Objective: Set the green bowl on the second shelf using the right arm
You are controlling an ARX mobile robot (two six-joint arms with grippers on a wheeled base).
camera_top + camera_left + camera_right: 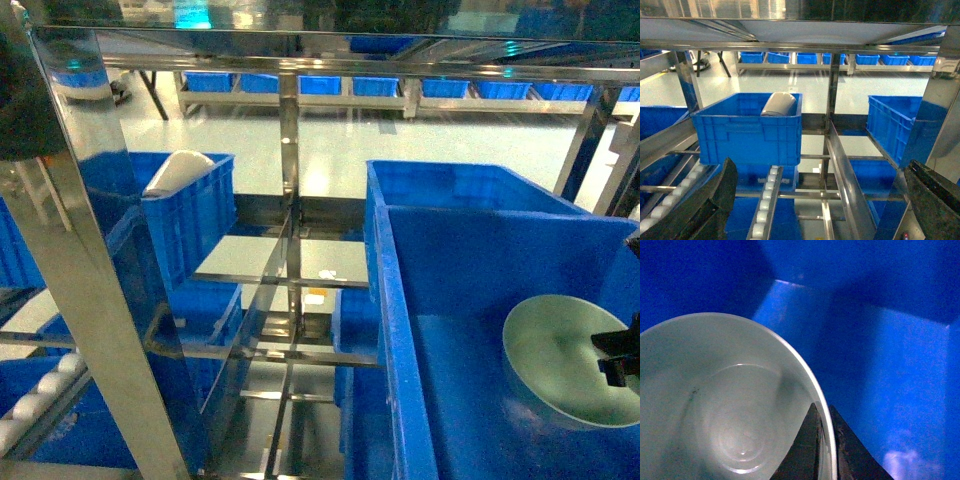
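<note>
Bowl position: the green bowl [570, 360] sits inside the near blue crate [450, 330] at the right of the head view, tilted, its open side facing up and toward the camera; it is not yet on any shelf of the steel rack [290, 200].

Grip state: the right gripper [826, 445] is pinched on the bowl's rim, one finger [802, 450] inside the wall and the other outside, with the thin rim running between them; in the head view only a small black tip shows at the bowl's right edge. The left gripper [820, 200] is released, its two dark fingers spread wide at the lower corners of its own view and grasping nothing; it faces a second blue crate [747, 127] that holds a white rolled object [779, 104].

Handling judgement: the bowl looks like thin moulded plastic, so light and fairly stiff, with little risk of breakage; the walls are smooth and glossy, so probably slippery under narrow pads.

Hold point: the rim is the only practical place for a pinch; a single-point rim hold lets the bowl swing about the fingers, so a firm closure and slow wrist motion are advisable.

Clearance: the crate walls stand close around the bowl; lowering it straight down before release seems prudent.
</note>
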